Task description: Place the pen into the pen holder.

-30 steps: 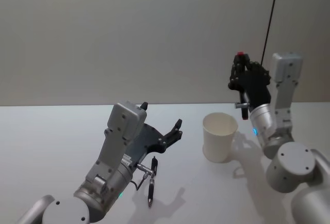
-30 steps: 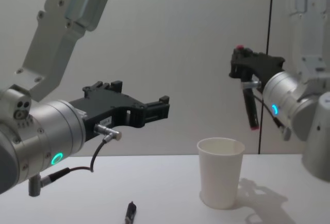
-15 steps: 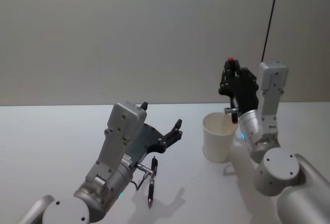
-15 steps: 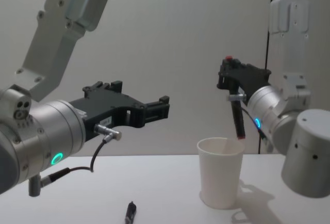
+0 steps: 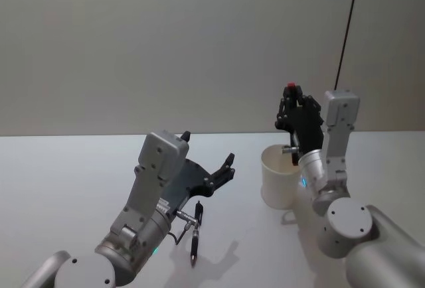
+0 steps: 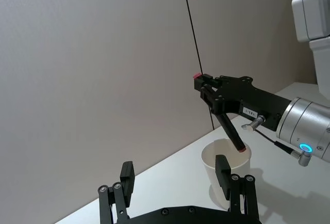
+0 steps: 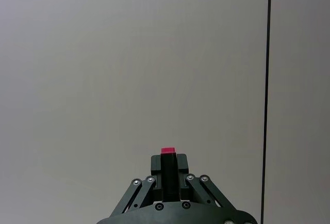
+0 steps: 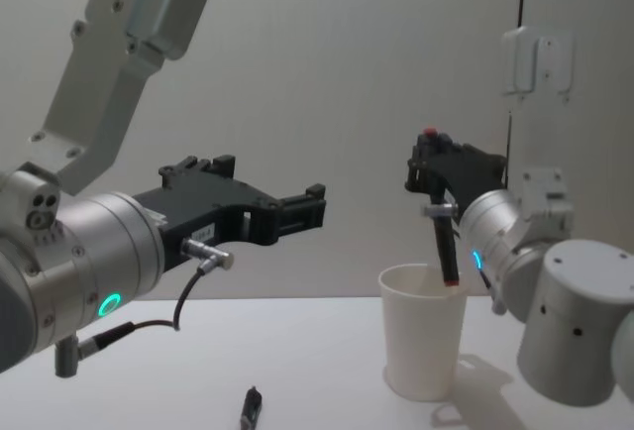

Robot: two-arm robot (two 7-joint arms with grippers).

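Two arms reach out over the pale bench (image 5: 60,182). Farthest left, the left tool (image 5: 208,146) hangs above the bench with its black fingers spread wide and nothing between them. In the left wrist view the two fingertips stand well apart with open space in the gap. Below that tool and a little behind it, under the arm's wrist, a dark pen (image 5: 195,235) lies flat on the bench. It is apart from the fingers, and its length runs roughly toward and away from the robot.

To the right of the left tool, ahead of its spread fingers, stands the pen holder (image 5: 277,180). It is a plain white paper cup, upright on the bench and wider at its rolled rim. Just above the cup is the right tool (image 5: 291,102), its fingers pinching a second pen (image 8: 444,242). This one is black, with a red top end that pokes out above the fingertips. It hangs down from the tool, leaning slightly. Its lower, reddish end sits at the cup's mouth, just inside the rim as the chest view shows it.

Behind the right tool, a thin black line (image 5: 346,29) runs down the plain grey wall (image 5: 166,49).
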